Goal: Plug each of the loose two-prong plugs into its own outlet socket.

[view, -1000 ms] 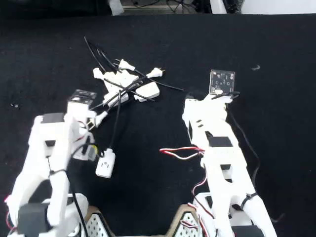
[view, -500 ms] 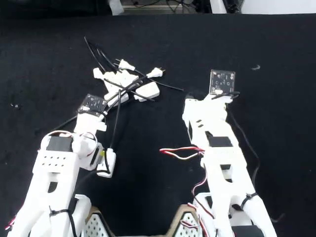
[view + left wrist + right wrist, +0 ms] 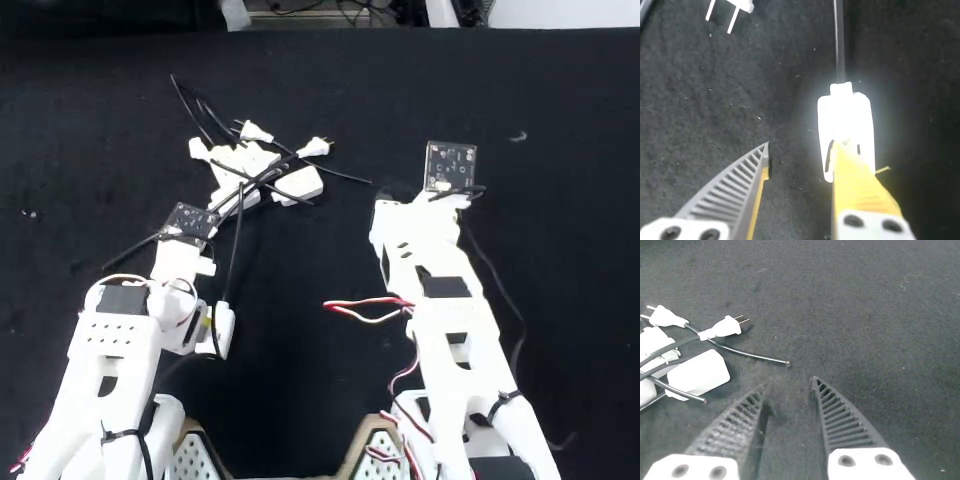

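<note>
While its fingers stand apart, the left gripper (image 3: 801, 146) has one yellow-edged finger over the white rectangular plastic outlet socket (image 3: 845, 120) on the black cloth table (image 3: 700, 100). The right gripper (image 3: 789, 384), likewise spread, hangs near the white two-prong plugs (image 3: 722, 327) with black cords.

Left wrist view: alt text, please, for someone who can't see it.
The left gripper, fingers open, hangs with one finger over a white outlet socket on the black table; the socket's black cord runs away. A loose white two-prong plug lies farther off.
</note>
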Action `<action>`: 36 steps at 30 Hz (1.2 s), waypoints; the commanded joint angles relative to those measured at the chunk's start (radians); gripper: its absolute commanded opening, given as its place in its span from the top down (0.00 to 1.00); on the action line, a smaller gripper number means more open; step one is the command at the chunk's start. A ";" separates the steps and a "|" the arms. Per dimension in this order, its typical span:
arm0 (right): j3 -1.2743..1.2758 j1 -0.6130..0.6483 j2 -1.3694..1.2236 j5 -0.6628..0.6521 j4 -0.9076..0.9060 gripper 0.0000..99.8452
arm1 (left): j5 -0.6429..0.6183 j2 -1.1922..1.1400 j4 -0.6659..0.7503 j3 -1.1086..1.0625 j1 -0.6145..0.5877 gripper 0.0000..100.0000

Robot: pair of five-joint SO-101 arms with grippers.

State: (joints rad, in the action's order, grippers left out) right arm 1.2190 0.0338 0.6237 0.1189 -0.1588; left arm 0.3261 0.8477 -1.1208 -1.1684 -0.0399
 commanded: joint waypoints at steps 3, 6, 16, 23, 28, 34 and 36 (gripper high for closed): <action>-0.018 0.012 0.002 0.002 0.023 0.88 | -0.002 -0.008 0.044 -0.015 -0.018 0.80; -0.018 0.012 0.002 0.002 0.023 0.88 | 0.000 -0.072 0.054 0.001 -0.061 0.80; -0.018 0.012 0.002 0.002 0.023 0.88 | 0.006 -0.345 0.209 0.047 -0.107 0.80; -0.021 0.012 0.002 0.002 0.023 0.88 | 0.005 -0.310 -0.017 0.255 -0.173 0.80; -0.021 0.012 0.002 0.002 0.023 0.88 | -0.069 -0.230 -0.189 0.341 0.041 0.80; -0.019 0.011 0.002 0.002 0.023 0.88 | -0.170 -0.201 -0.175 0.239 0.274 0.80; -0.019 0.011 0.002 0.002 0.023 0.88 | -0.170 -0.203 -0.123 0.193 0.278 0.80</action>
State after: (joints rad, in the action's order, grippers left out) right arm 1.2190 0.0338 0.6237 0.1189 -0.1588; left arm 0.1803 0.6222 -1.2973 -0.9260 0.1811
